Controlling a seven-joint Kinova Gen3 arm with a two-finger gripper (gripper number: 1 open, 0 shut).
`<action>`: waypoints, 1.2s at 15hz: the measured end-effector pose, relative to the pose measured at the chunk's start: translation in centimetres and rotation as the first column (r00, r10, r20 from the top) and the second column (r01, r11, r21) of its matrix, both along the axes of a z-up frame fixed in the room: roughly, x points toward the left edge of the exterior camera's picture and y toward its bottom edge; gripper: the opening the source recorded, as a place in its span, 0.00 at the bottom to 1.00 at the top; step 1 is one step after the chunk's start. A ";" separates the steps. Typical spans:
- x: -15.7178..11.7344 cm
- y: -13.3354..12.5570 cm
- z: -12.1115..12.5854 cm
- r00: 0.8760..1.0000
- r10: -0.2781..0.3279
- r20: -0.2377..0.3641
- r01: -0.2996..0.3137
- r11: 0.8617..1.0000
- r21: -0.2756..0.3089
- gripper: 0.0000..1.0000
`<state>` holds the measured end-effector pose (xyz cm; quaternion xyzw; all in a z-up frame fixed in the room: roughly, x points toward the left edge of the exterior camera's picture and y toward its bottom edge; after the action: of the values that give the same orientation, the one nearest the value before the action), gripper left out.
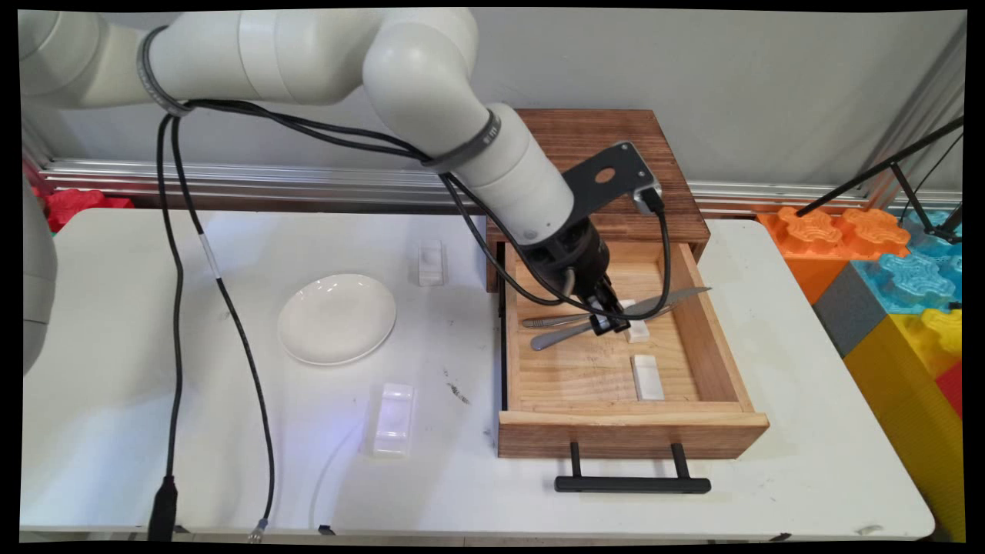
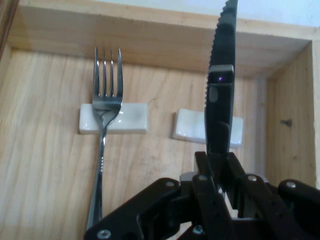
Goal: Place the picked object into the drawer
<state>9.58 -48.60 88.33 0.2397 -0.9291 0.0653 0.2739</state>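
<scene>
the gripper (image 1: 607,317) is clenched on a knife (image 1: 662,301) by its handle, inside the open wooden drawer (image 1: 716,338); the serrated blade reaches over the drawer's right wall. a fork (image 2: 105,125) lies just beside it, its head on a white rest (image 2: 135,124), and another rest (image 1: 647,377) sits nearer. left on the table (image 1: 115,346) stands a white plate (image 1: 337,318).

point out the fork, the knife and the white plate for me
fork (image 2: 103,125): hand view, on its neck just below the tines, over a white rest.
knife (image 2: 220,100): hand view, on the dark handle above the gripper (image 2: 218,167).
white plate (image 1: 337,318): main view, on its centre, on the table left of the drawer.
</scene>
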 end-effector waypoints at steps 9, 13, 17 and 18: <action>-1.1 -0.2 -2.8 1.000 -0.006 -0.031 0.005 1.000 -0.016 0.00; -1.3 -0.2 -4.0 0.999 -0.014 -0.042 0.013 1.000 -0.022 0.00; -1.1 -0.1 -5.2 0.998 -0.035 -0.046 0.034 0.999 -0.027 0.00; -1.0 -0.2 -5.4 0.998 -0.041 -0.045 0.040 0.999 -0.029 0.00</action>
<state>8.60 -48.75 82.89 0.2183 -0.9262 0.0675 0.2999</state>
